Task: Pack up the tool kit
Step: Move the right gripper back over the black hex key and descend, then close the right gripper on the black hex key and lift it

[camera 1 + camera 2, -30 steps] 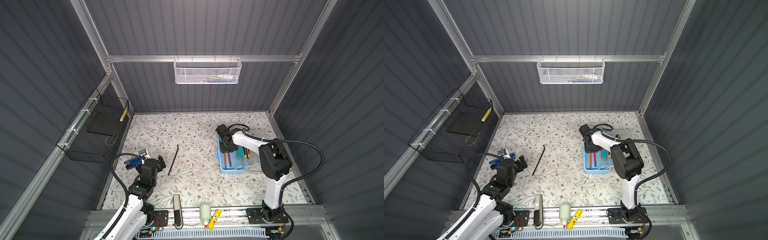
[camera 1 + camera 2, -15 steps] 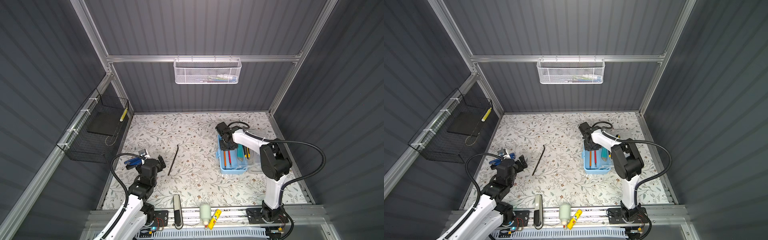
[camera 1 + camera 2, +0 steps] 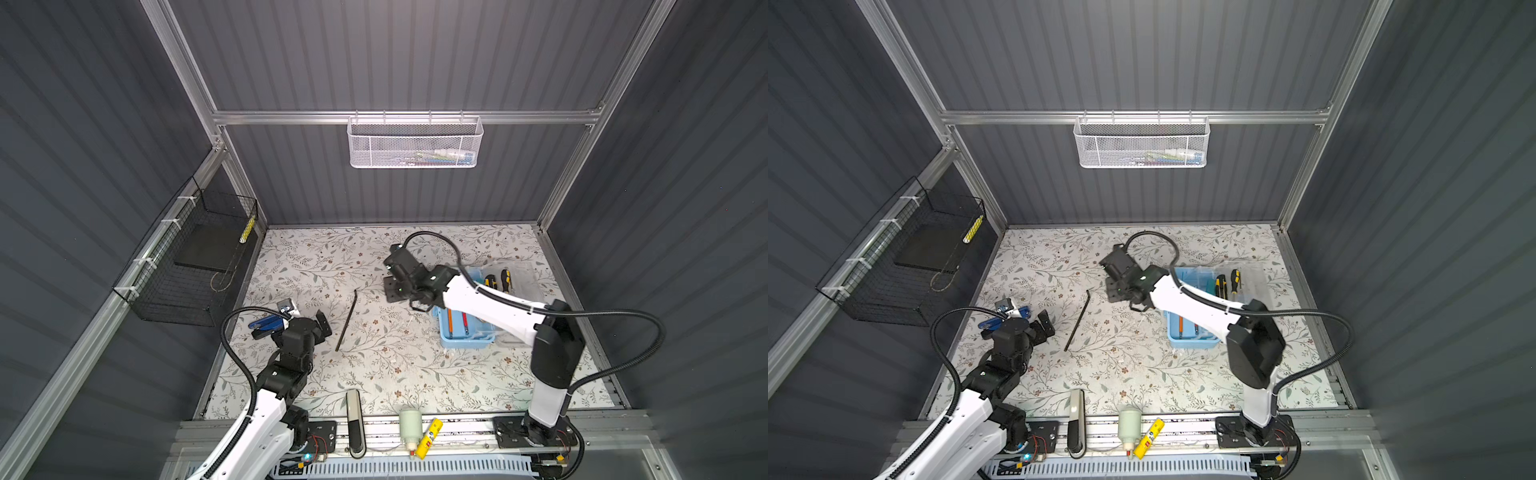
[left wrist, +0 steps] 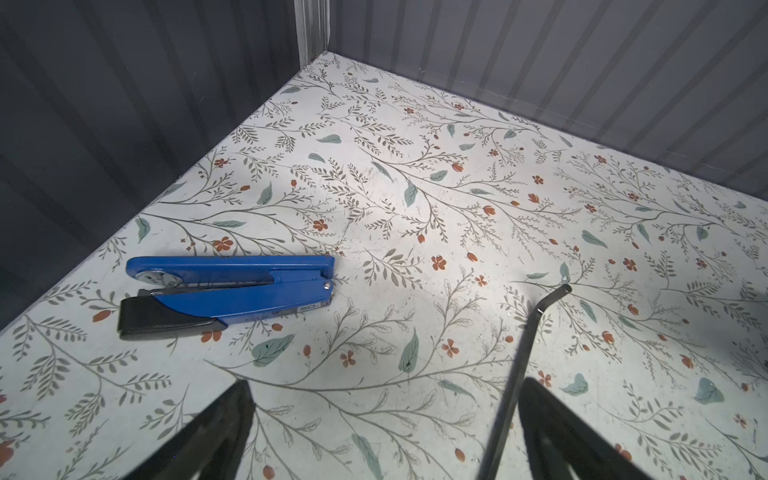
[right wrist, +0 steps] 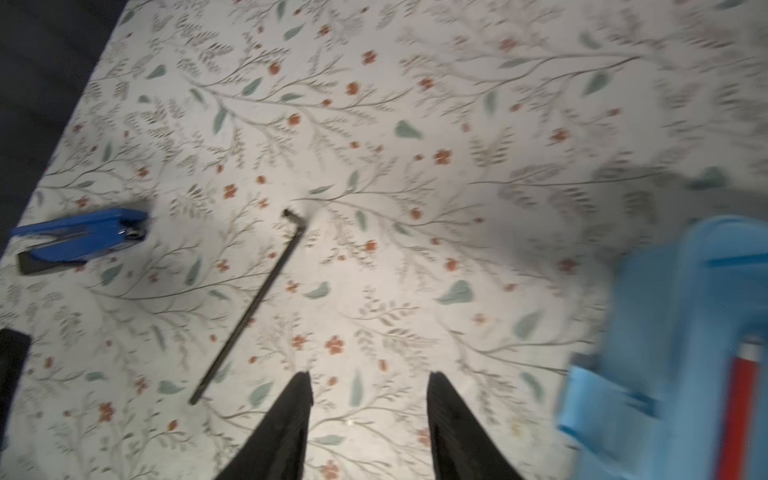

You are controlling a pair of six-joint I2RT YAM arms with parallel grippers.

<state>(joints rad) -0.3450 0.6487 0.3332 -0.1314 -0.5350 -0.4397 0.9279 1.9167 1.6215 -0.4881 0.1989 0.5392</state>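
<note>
Right wrist view: the right gripper point(image 5: 369, 376) is partly open, its jaws apart with only the floral table point(image 5: 415, 124) showing between them; nothing is held. The tool kit point(image 5: 685, 332) sits just beside this gripper, on the side away from the hex key point(image 5: 249, 311), with its lid open and a red-handled tool point(image 5: 744, 415) inside. In both top views the right forearm crosses over the tool kit. The left gripper point(image 4: 386, 384) is wide open and empty. The hex key runs close past one of its fingers, and the blue stapler point(image 4: 228, 291) lies ahead of it.
</note>
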